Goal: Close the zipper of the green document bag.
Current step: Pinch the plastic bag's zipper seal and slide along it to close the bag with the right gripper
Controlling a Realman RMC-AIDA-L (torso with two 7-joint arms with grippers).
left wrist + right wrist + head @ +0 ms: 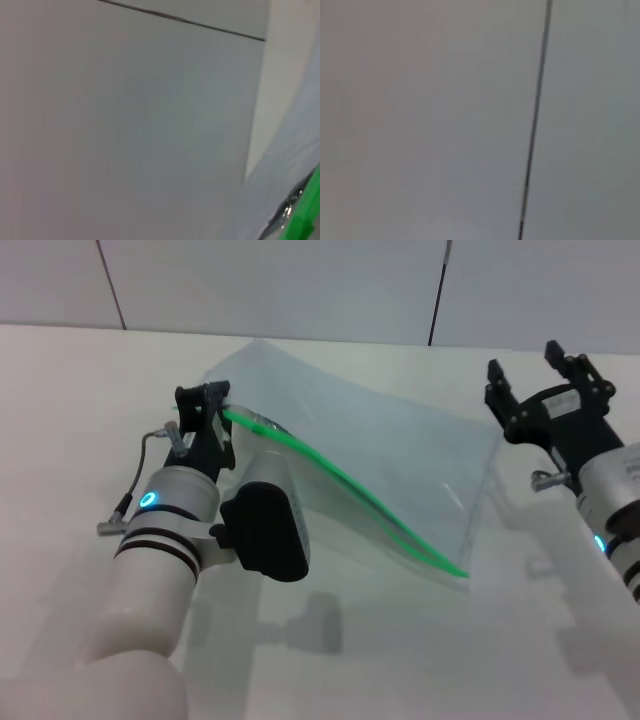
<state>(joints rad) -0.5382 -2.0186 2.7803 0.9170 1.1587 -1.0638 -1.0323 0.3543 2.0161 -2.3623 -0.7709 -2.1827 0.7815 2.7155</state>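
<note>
**Left gripper pinched on zipper end, bag corner lifted**

Left gripper [212,403]: fingers closed together at the far-left end of the zipper [350,490], apparently on or right beside the small slider; the contact itself is hidden between the fingers, so whether it holds the slider or the strip end cannot be told. Wrist tilted forward, which raises that corner clear of the table [80,420]

Right gripper [545,375]: fingers spread wide, holding nothing, hovering off the bag's right edge and apart from it. Judged to be standing by, perhaps to pin the bag against the pull

Green document bag [400,450]: translucent pale pouch lying across the middle of the table, left corner drawn up toward the left gripper, right end resting flat. Sheet bowed between the two, a sign of tension from the one held point

Zipper, detail: bright green strip along the bag's near long edge, curving from the left gripper down to the near-right corner. Left wrist view shows a short stretch of green strip [305,210] with a shiny fold of the bag's plastic beside it, against the plain wall [125,125]. Whether the track is meshed or open along its length cannot be read

Right wrist view: wall panels only, no task item

Next step, as judged: slider travel along the strip needs the bag anchored, otherwise the pouch slides with it
</note>
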